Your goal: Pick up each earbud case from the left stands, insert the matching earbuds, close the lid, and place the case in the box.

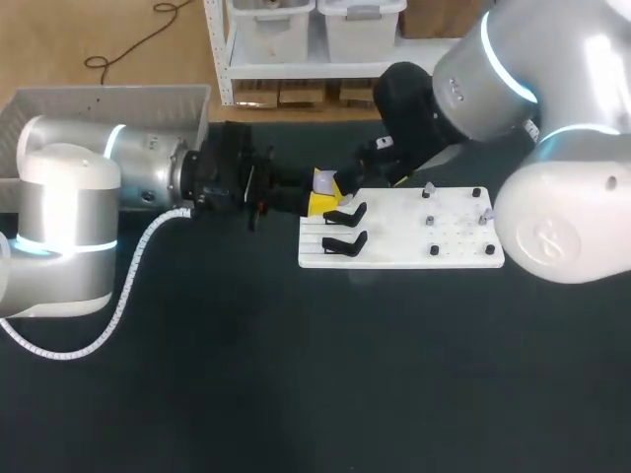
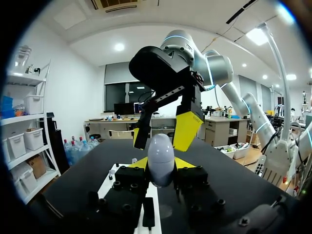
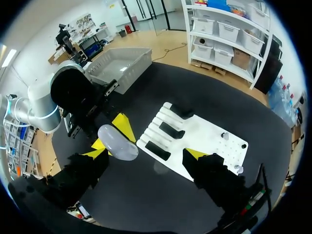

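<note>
Black desk (image 1: 197, 374), white stand board (image 1: 463, 256). Item: earbud case (image 2: 161, 158), pale, egg-shaped, pinched between the left pincer's (image 1: 323, 193) tips at the board's left end. Right pincer (image 3: 145, 155) is spread wide close by. Judged light, stiff, slippery; broad sides are best gripped.

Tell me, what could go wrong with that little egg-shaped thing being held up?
The smooth pale grey egg-shaped earbud case sits pinched between the left end effector's two yellow tips; its rounded shell might slip out and drop. The right end effector hangs open very close by, so the two could bump.
</note>
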### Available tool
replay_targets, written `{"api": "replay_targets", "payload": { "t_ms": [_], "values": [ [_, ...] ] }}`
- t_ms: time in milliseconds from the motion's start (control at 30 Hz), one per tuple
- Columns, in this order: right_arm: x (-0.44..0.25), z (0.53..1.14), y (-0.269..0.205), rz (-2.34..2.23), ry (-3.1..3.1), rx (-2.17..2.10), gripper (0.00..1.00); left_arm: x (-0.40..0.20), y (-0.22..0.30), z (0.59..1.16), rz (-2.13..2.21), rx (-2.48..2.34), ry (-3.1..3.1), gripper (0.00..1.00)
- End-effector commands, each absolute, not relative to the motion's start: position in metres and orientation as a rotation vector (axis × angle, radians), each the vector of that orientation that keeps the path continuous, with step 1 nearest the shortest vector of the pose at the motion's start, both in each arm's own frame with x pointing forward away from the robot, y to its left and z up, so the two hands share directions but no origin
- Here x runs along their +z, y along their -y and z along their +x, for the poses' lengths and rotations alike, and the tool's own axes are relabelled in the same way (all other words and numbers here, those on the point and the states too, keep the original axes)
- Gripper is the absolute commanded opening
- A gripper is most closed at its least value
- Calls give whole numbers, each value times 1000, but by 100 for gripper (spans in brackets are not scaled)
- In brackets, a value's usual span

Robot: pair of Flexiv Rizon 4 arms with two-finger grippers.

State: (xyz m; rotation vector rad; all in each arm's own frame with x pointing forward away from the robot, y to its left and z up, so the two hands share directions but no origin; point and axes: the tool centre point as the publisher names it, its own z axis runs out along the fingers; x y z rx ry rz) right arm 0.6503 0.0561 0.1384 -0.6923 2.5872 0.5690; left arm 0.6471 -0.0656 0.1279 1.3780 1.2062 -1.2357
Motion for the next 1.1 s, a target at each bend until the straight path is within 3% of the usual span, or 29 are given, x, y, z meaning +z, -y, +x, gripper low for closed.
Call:
{"api": "replay_targets", "payload": {
  "t_ms": [33, 467, 767, 1100],
  "values": [
    [139, 655, -56, -691, -2588, 572, 100, 127, 66, 647, 1380, -1239, -1204, 0],
    [174, 667, -33, -659, -2476, 469, 100, 127, 66, 647, 1380, -1239, -1204, 0],
    [180, 674, 23, -646, -2553, 116, 100, 127, 66, 647, 1380, -1239, -1204, 0],
    [136, 673, 87, -609, -2757, -256, 100, 127, 66, 647, 1380, -1239, -1204, 0]
  ]
}}
